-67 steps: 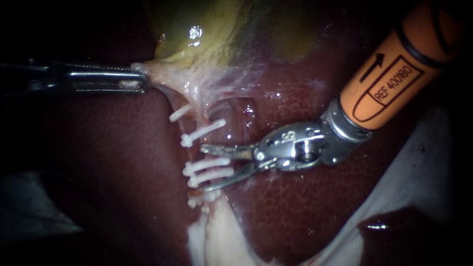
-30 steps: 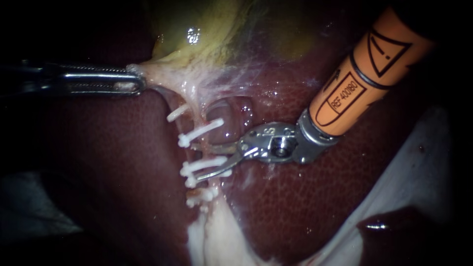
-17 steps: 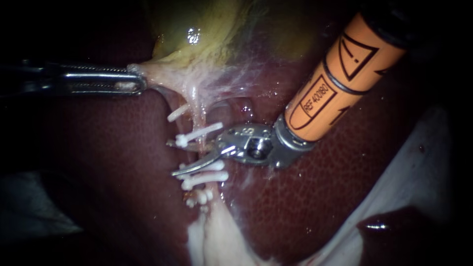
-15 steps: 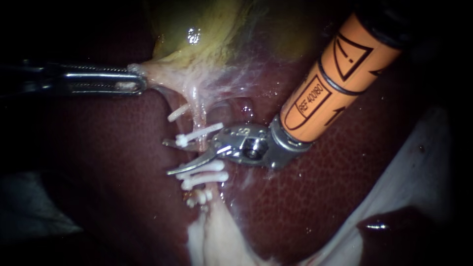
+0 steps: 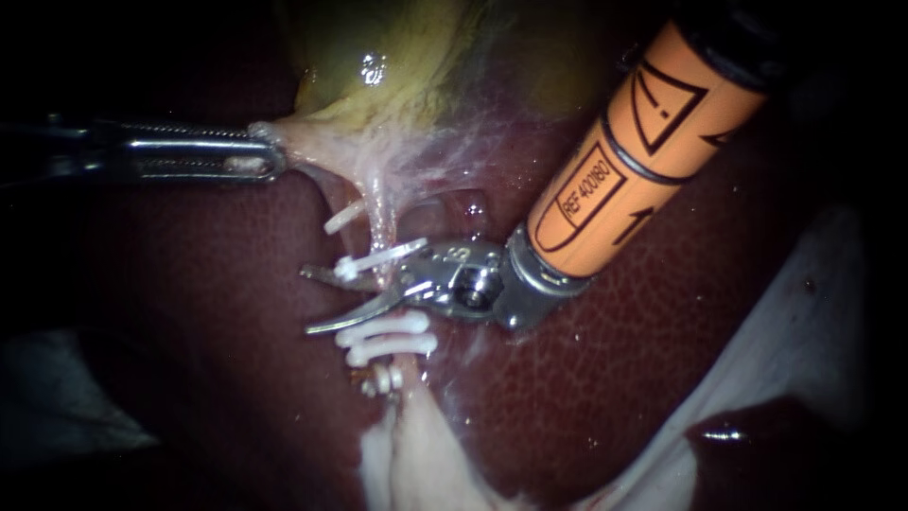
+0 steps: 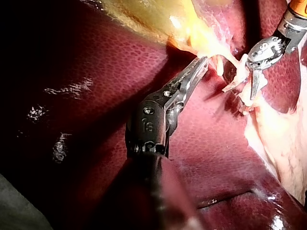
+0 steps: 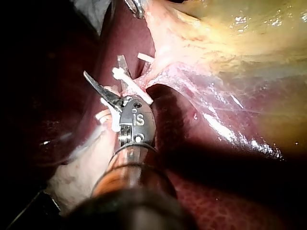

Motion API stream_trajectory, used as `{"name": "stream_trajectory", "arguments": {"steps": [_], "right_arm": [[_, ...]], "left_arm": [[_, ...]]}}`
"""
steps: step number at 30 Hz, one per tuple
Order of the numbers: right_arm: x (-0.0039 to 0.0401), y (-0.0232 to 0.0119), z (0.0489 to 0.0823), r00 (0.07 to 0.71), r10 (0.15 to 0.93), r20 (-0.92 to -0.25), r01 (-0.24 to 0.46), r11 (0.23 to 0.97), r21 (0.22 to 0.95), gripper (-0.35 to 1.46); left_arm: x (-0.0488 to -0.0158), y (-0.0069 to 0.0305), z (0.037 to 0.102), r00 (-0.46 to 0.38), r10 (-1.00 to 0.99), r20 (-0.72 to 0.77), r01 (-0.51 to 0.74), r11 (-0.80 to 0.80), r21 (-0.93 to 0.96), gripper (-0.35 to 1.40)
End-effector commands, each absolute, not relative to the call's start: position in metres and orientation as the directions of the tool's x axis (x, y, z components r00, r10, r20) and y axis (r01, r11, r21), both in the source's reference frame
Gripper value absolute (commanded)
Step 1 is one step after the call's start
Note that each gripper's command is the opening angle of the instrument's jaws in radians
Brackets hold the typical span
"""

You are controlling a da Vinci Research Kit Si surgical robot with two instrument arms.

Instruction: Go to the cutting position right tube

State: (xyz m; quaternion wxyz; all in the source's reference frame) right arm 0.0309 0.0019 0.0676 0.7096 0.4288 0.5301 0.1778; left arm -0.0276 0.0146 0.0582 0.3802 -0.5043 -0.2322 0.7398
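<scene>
Tube [image 5: 381,227] between clips [image 5: 388,326] sits inside right instrument's [image 5: 308,301] gape; left instrument [image 5: 272,159] clamps gallbladder [image 5: 378,57].

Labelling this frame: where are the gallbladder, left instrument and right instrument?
gallbladder [image 5: 397,85], endoscope view, yellow wall beside the glint.
left instrument [image 5: 272,161], endoscope view, jaw tips, shut on the gallbladder's pale edge.
right instrument [image 5: 306,301], endoscope view, midway between its open jaw tips.
</scene>
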Motion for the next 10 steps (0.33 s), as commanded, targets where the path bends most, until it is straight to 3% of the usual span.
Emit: {"name": "stream_trajectory", "arguments": {"steps": [1, 10], "right_arm": [[0.0310, 0.0019, 0.0670, 0.374, 0.706, -0.601, 0.204, 0.570, 0.796, 1.37], [0.0311, 0.0018, 0.0658, 0.375, 0.707, -0.600, 0.209, 0.566, 0.797, 1.37]], "left_arm": [[-0.0276, 0.0146, 0.0582, -0.203, 0.796, -0.570, -0.327, -0.604, -0.727, -0.35], [-0.0276, 0.0146, 0.0582, -0.203, 0.796, -0.570, -0.327, -0.604, -0.727, -0.35]]}}
